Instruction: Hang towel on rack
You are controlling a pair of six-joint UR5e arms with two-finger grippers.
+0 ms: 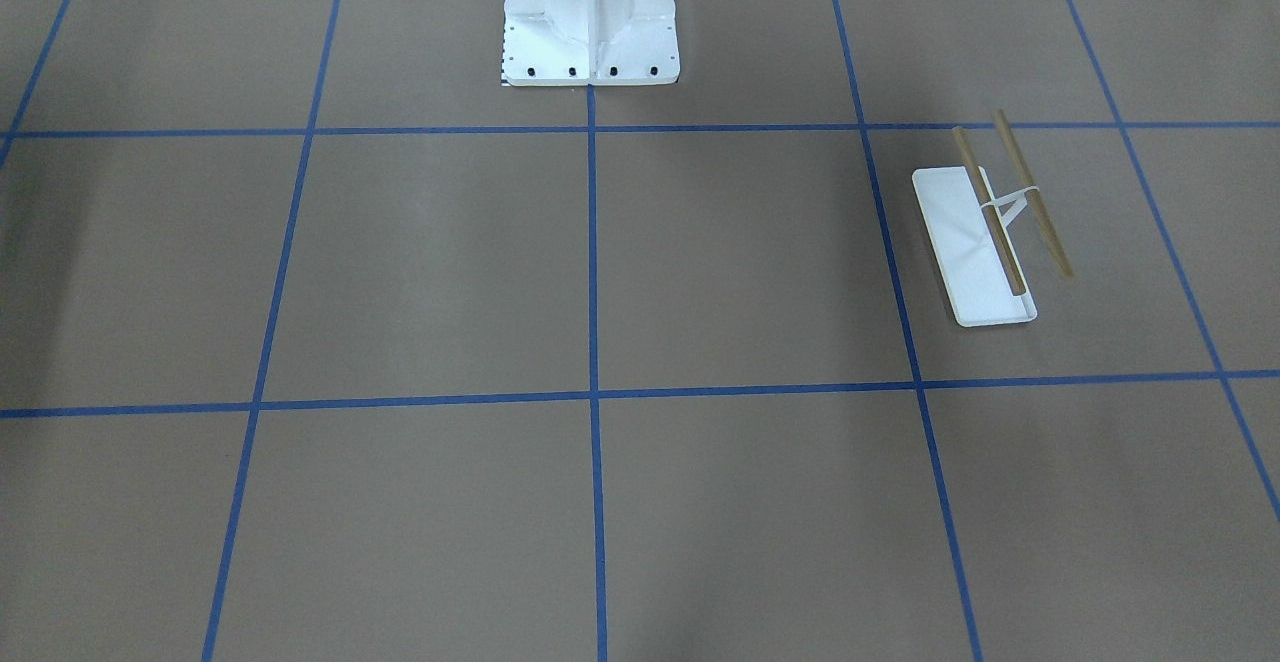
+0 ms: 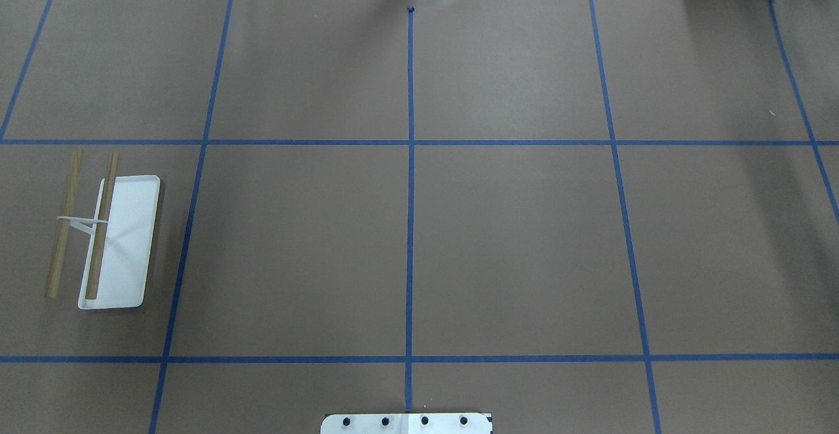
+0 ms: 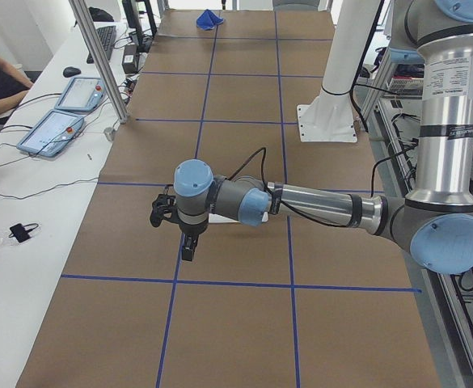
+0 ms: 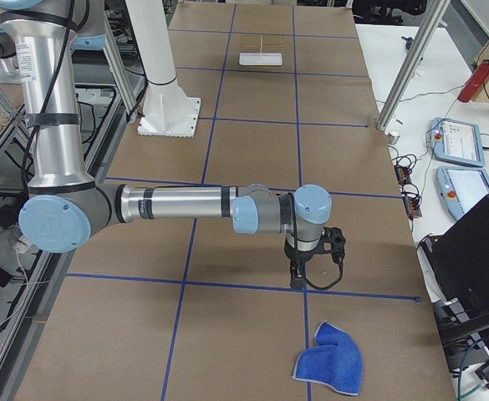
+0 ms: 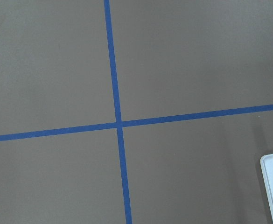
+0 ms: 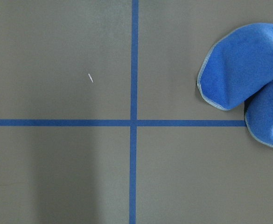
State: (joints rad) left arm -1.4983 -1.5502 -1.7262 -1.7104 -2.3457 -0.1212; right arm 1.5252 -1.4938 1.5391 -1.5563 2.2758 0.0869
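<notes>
The towel (image 4: pixel 329 359) lies crumpled on the table (image 2: pixel 511 244), at the end farthest from the rack (image 2: pixel 124 237) and well apart from it. In the right wrist view it shows as two blue folds with a light stitched edge, and one fold touches a blue tape line (image 6: pixel 57 122). The rack stands upright on its white tray base (image 2: pixel 134 244), with its two wooden rods (image 2: pixel 109 191) parallel to each other above the tray. The left gripper (image 3: pixel 187 254) points down over the table just beside the rack, and a corner of the tray base shows at the edge of the left wrist view. The right gripper (image 4: pixel 296 281) also points down, far from the rack and near the towel, but apart from the cloth. For both grippers I cannot tell if the fingers are spread or closed, because only the side views show them.
</notes>
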